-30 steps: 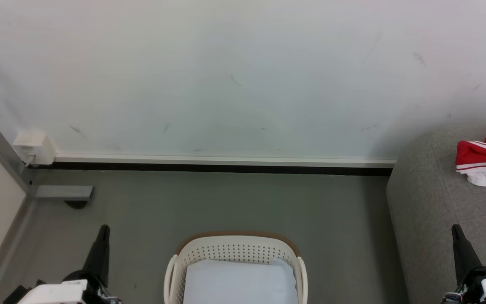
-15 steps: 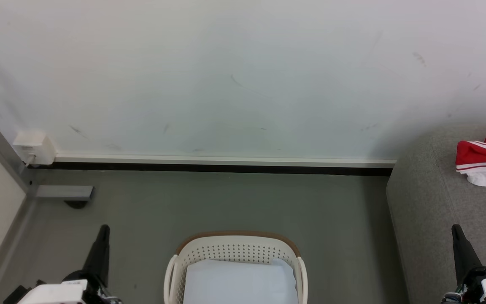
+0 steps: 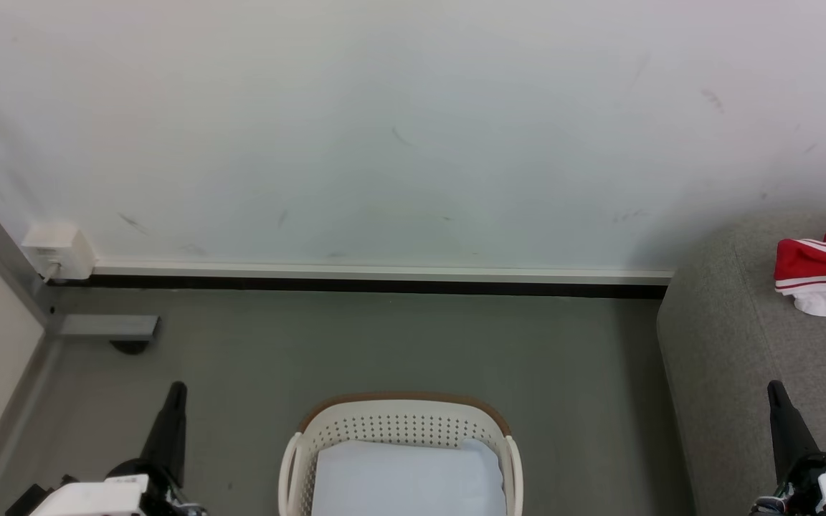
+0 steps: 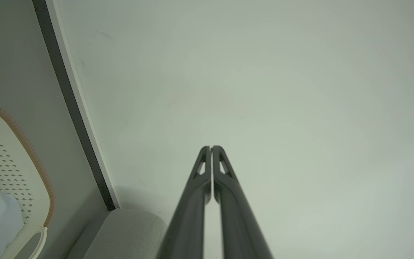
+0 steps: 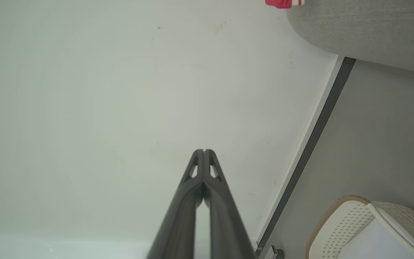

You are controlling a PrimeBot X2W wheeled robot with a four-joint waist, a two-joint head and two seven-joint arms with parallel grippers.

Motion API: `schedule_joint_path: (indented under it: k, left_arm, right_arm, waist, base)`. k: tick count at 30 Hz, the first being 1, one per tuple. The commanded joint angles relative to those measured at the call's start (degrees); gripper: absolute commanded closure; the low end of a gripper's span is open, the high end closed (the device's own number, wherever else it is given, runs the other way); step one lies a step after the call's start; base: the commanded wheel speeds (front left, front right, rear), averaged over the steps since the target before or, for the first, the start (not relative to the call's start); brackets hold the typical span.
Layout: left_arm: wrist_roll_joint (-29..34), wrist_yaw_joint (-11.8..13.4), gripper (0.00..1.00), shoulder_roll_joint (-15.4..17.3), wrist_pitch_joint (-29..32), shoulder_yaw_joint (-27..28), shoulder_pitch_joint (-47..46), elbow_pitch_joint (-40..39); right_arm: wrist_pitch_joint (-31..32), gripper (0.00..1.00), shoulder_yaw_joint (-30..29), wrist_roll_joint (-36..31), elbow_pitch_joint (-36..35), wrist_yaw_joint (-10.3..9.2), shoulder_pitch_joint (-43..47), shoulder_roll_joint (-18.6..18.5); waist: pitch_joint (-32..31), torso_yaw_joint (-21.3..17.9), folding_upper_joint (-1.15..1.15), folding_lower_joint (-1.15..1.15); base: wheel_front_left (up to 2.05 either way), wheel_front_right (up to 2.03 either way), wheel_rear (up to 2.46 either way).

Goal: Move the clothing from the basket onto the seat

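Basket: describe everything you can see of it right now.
The basket is cream-white plastic with rows of small perforations, a brown band along its rim and a loop handle at each side. It stands upright on the grey floor, cut off by the head view's bottom edge. A flat pale blue-white cloth lies inside it.

head: high, down at basket (image 3: 399, 426) | wrists: facing wall (image 4: 282, 90), sharing basket
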Motion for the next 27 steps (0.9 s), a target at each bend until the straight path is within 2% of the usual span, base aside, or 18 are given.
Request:
schedule_joint_path:
  k: [1,27]
  left_arm:
    - [-0.78,-0.36,1.00,0.10,0.20,0.14,-0.37,-0.17]
    - [-0.79,-0.35,1.00,0.11,0.20,0.13,-0.37,-0.17]
  right_arm:
    - [0.18,1.00,-0.05,0.11,0.17,-0.12,-0.77,-0.45]
    - [0.18,1.00,-0.05,0.11,0.17,-0.12,-0.77,-0.44]
  waist:
    - [0.00,0.00,0.00,0.00]
    - [0.00,0.00,0.00,0.00]
  base:
    - [0.00,0.00,0.00]
    - [0.00,0.00,0.00]
